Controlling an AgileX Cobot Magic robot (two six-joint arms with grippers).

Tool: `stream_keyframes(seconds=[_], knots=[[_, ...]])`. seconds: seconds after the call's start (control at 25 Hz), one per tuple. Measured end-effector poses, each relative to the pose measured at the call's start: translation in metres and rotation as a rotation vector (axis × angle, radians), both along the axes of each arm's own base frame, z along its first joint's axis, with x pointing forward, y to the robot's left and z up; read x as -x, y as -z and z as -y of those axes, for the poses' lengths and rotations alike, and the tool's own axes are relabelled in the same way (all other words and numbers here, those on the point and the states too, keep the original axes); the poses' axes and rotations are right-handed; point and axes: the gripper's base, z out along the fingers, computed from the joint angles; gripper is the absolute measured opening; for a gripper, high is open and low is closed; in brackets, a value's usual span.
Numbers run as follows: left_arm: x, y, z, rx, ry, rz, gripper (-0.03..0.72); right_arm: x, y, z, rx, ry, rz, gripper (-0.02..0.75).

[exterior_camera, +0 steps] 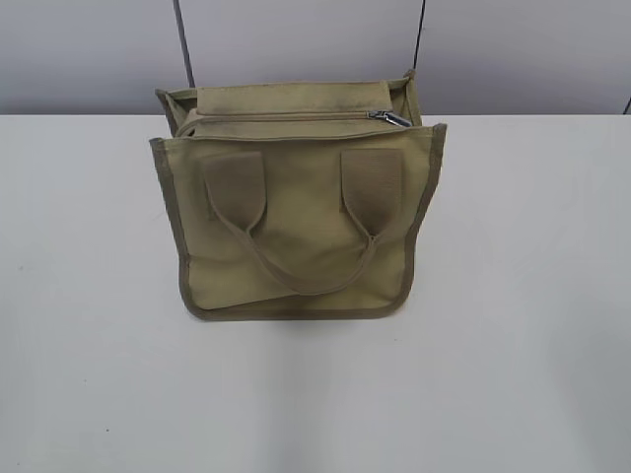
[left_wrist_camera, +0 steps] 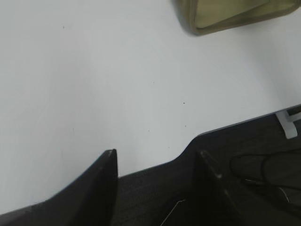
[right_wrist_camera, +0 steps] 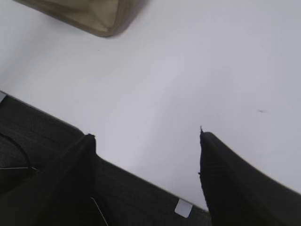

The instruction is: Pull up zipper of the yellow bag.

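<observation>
The yellow bag (exterior_camera: pixel 296 217) stands on the white table, a khaki tote with olive trim and one loop handle hanging down its front. The zipper (exterior_camera: pixel 286 117) runs along its top edge, with the silver pull tab (exterior_camera: pixel 390 118) at the right end. Neither gripper shows in the exterior view. My left gripper (left_wrist_camera: pixel 157 162) is open and empty over the table's front edge, with a bag corner (left_wrist_camera: pixel 225 16) at the top of its view. My right gripper (right_wrist_camera: pixel 146 136) is open and empty, with a bag corner (right_wrist_camera: pixel 89 14) at its view's top left.
The white table (exterior_camera: pixel 513 296) spreads around the bag, with a grey wall behind. The table's front edge (left_wrist_camera: pixel 235 125) and dark floor with cables show below both grippers.
</observation>
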Motion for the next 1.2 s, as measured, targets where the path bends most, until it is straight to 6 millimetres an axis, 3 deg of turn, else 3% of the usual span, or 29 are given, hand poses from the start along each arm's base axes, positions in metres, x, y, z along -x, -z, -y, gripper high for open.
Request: stream_keyframes(seconds=[0.2,0.4,0.96,1.2], knots=[[0.003,-0.001,0.0,0.003,0.022,0.058,0.4,0.006,0.024,0.004,0.046,0.004,-0.074,0.503],[-0.003,0.002,0.005,0.029,0.066,0.121,0.4,0.003,0.03,0.002,0.044,0.004,-0.068,0.503],[-0.004,0.002,0.007,0.044,0.069,0.13,0.398,0.003,0.03,0.001,0.027,-0.002,-0.066,0.504],[-0.001,0.001,0.004,0.043,-0.06,0.164,0.377,0.012,0.028,0.009,-0.017,0.165,0.01,0.504]])
